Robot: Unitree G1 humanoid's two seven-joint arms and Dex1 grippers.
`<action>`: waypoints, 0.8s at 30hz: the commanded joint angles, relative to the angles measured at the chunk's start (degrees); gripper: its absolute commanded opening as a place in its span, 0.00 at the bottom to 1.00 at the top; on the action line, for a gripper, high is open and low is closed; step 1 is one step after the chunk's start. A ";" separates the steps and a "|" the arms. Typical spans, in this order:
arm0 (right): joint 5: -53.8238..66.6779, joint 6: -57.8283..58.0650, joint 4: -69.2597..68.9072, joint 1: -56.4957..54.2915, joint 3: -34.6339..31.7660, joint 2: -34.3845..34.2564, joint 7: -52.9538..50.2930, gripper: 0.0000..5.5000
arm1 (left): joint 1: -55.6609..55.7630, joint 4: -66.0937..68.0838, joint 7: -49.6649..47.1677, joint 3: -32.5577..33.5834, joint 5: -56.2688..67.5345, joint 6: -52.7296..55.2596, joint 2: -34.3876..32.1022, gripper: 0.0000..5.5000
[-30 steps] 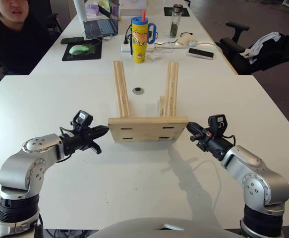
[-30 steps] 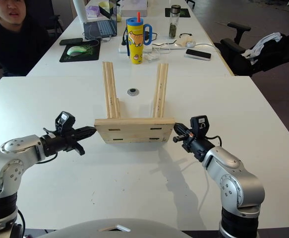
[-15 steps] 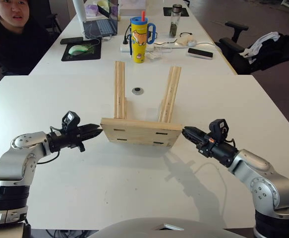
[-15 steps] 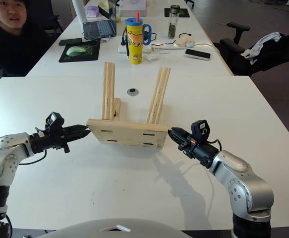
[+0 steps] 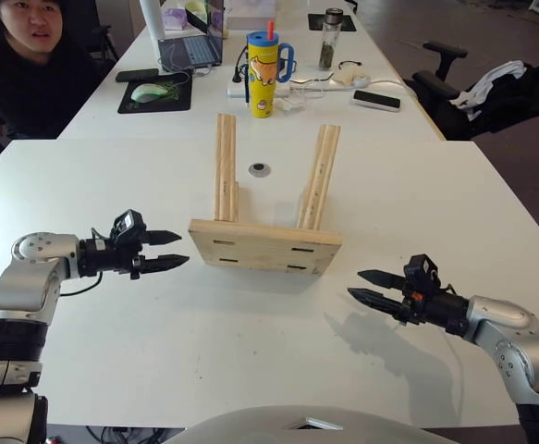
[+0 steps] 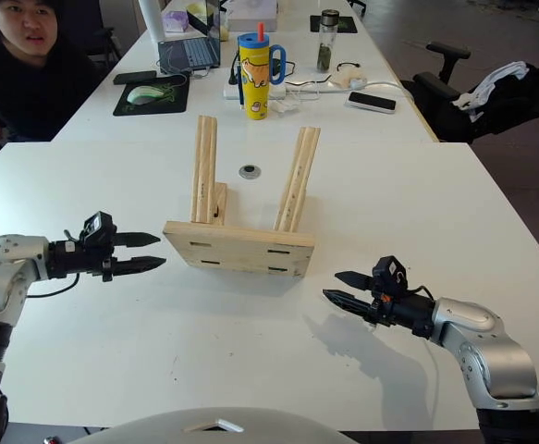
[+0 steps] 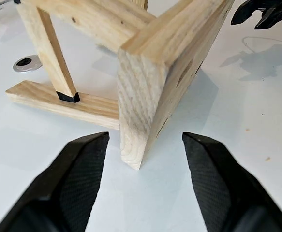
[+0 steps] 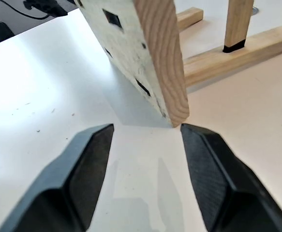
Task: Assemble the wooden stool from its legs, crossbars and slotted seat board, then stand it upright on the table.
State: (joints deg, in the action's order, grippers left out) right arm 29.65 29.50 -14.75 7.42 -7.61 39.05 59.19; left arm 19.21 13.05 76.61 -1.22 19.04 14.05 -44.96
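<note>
I see my left gripper (image 5: 182, 248) low over the table (image 5: 251, 356), fingers spread wide, tips just short of the seat board's left end and touching nothing. The stool (image 5: 264, 246) lies on its side mid-table, board on edge facing me, legs pointing away. My right gripper (image 5: 355, 284) is also spread wide, near the board's right end but apart from it.
</note>
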 commanded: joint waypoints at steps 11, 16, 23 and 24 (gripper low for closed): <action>-7.58 -12.45 13.82 -14.38 10.06 -2.10 4.46 0.68 | 11.31 14.09 2.69 -8.10 -9.14 -14.45 5.91 0.52; -8.32 -15.47 17.85 -18.76 11.46 -3.03 6.59 0.66 | 12.77 17.41 3.80 -9.11 -10.56 -18.25 7.06 0.52; -7.99 -16.00 19.90 -21.46 11.44 -3.43 8.45 0.47 | 13.69 20.46 5.34 -8.29 -10.89 -19.74 6.22 0.52; -7.94 -16.00 20.04 -21.52 11.49 -3.55 8.59 0.45 | 13.84 21.11 5.39 -7.97 -10.81 -19.76 5.98 0.52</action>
State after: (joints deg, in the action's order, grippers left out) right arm 21.68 13.95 4.85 -12.91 3.44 36.00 67.18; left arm 31.55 33.01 81.51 -10.05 8.72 -5.24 -37.58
